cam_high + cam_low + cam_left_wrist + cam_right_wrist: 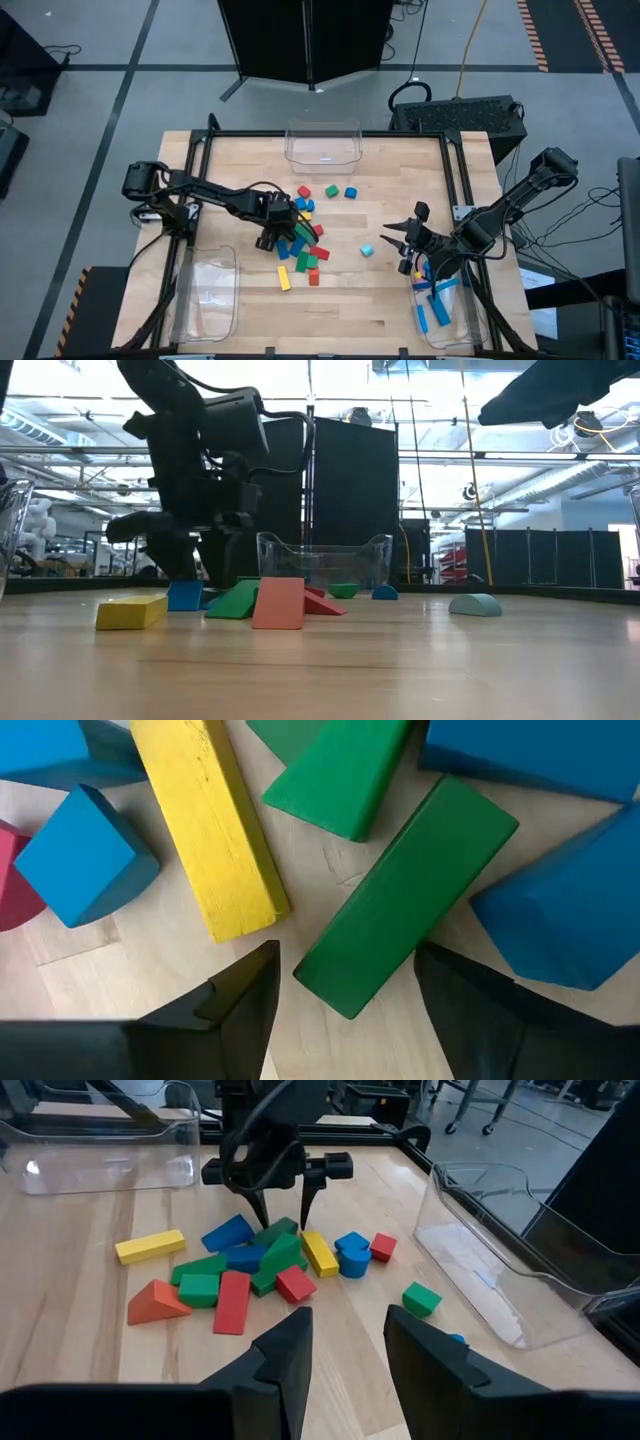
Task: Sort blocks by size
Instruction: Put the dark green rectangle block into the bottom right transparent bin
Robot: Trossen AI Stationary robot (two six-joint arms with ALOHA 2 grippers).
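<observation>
The blocks [303,243] lie heaped at the middle of the high view, with a green bar [405,896] between my spread left fingers [240,1005], untouched. My left gripper [272,236] hangs over the heap's left edge. My right gripper [397,240], fingers apart and empty, waits at the right, above blue bars [437,302] in a clear bin [462,335].

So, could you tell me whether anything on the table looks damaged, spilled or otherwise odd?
Nothing looks damaged. The blocks lie in an unsorted heap mid-table, some overlapping, under the open left gripper. The right gripper hangs open beside the right bin, which holds blue bars.
</observation>
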